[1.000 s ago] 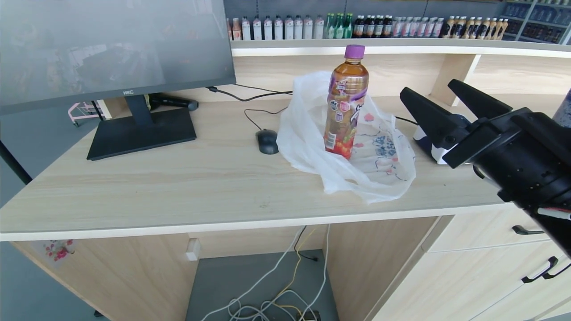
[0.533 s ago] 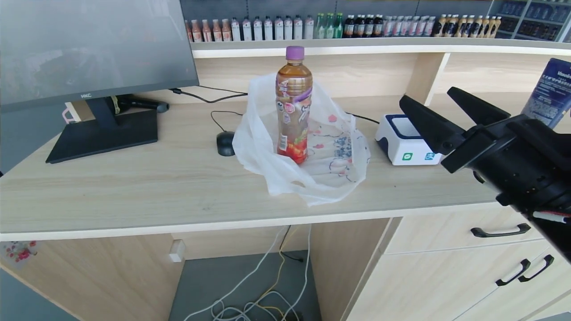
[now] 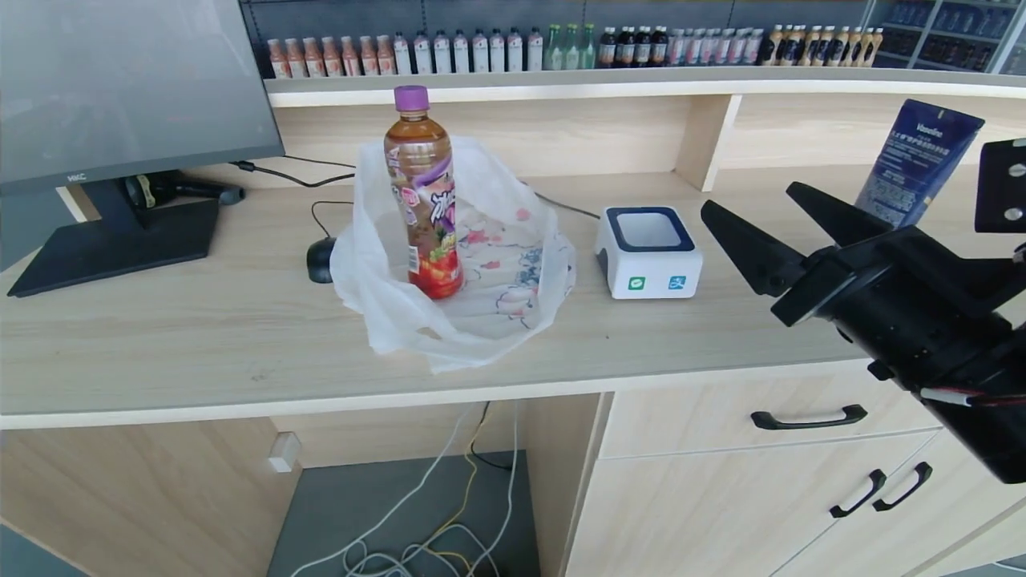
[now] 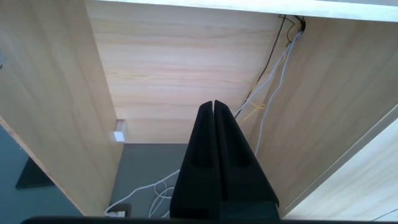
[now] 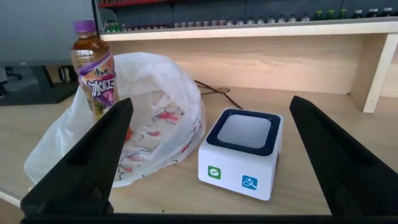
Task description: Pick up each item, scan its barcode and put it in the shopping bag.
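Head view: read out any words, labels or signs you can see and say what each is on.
Monitor bezel: small light lettering, too small to read.
Bottle label: white characters, blurred, unreadable.
Blue package: white print, too small to read.
Scanner front: one green and one blue icon, no words.
Shelf bottles: labels too small.

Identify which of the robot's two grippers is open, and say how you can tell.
The right gripper: its two fingers stand wide apart, the white scanner showing between them in its wrist view. The left gripper has its fingers pressed together.
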Motion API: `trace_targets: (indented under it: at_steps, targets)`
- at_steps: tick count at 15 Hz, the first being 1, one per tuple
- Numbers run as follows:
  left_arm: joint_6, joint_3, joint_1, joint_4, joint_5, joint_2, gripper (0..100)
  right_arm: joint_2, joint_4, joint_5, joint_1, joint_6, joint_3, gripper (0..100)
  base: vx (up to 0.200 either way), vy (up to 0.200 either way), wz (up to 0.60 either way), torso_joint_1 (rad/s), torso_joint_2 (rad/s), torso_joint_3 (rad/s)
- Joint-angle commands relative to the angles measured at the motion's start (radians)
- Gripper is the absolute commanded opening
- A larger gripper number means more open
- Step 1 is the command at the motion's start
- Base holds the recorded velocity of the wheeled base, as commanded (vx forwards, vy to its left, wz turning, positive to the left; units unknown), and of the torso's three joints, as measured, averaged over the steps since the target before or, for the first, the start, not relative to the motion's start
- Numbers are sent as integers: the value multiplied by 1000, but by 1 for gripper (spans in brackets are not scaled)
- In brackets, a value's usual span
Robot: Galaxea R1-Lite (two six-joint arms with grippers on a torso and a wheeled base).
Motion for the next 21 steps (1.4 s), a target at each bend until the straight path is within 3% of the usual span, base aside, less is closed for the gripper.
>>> trace_targets:
  at_steps: [1, 12, 21]
  targets:
    - [0, 0, 0, 0, 0, 0, 0, 19, 1, 0, 0, -1, -5, 100, 0, -200, 0, 2, 2, -2]
    - [0, 0, 0, 0, 0, 0, 0, 31, 1, 0, 1, -4, 1, 100, 0, -200, 0, 3, 2, 3]
    - [9, 0, 0, -2, 0, 0, 0, 29, 8, -9, -45, -24, 13, 100, 0, 0, 0, 0, 0, 0]
